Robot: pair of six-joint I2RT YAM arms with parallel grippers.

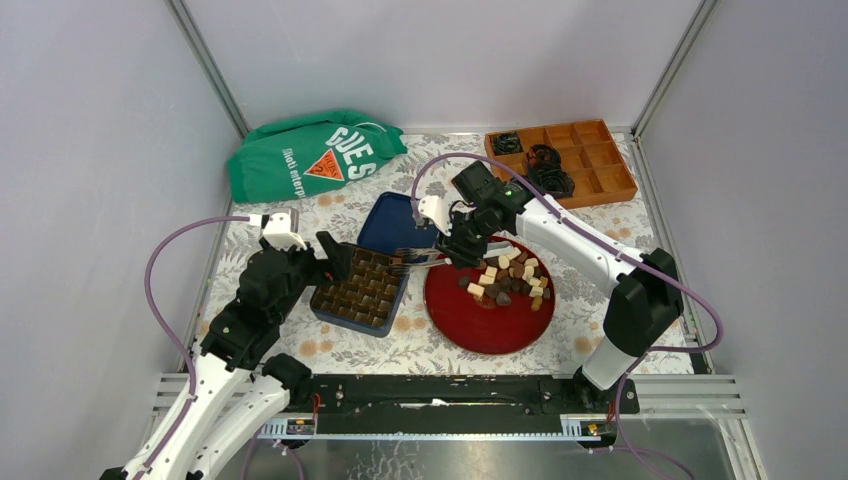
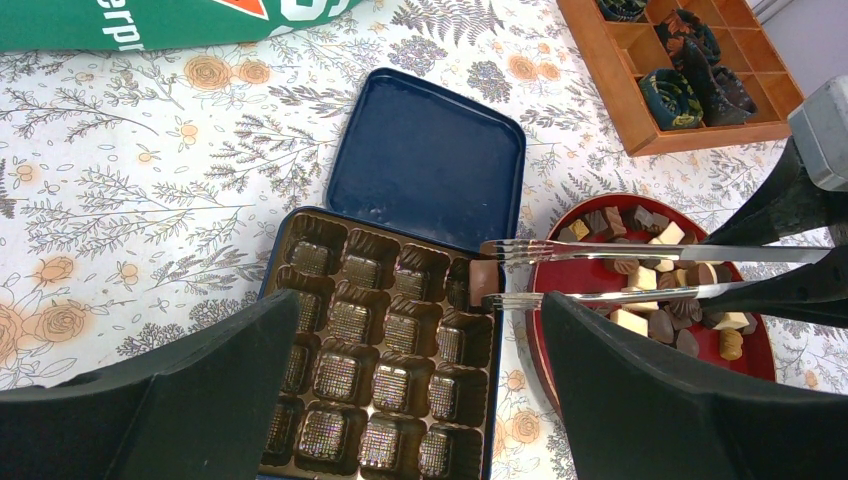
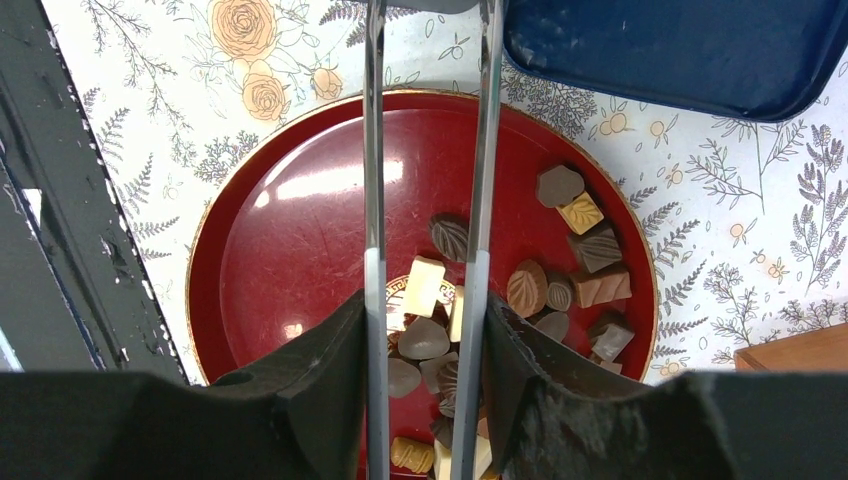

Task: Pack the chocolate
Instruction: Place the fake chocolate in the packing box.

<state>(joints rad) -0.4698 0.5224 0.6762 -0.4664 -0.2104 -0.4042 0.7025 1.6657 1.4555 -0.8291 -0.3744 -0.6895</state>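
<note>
3 grey walls (image 1: 430, 50), floral cloth (image 1: 345, 212), choc (image 1: 510, 275)

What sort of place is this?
Probably a lab robot cell: plain grey panel walls in aluminium framing, two white arms bolted to a black rail, floral-print tablecloth staged underneath.

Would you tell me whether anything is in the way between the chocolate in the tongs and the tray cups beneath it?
Nothing visible is. The chocolate, pinched in the tongs, hangs over the tray's right edge; the cups there look empty, and the lid lies behind, off the tray.
</note>
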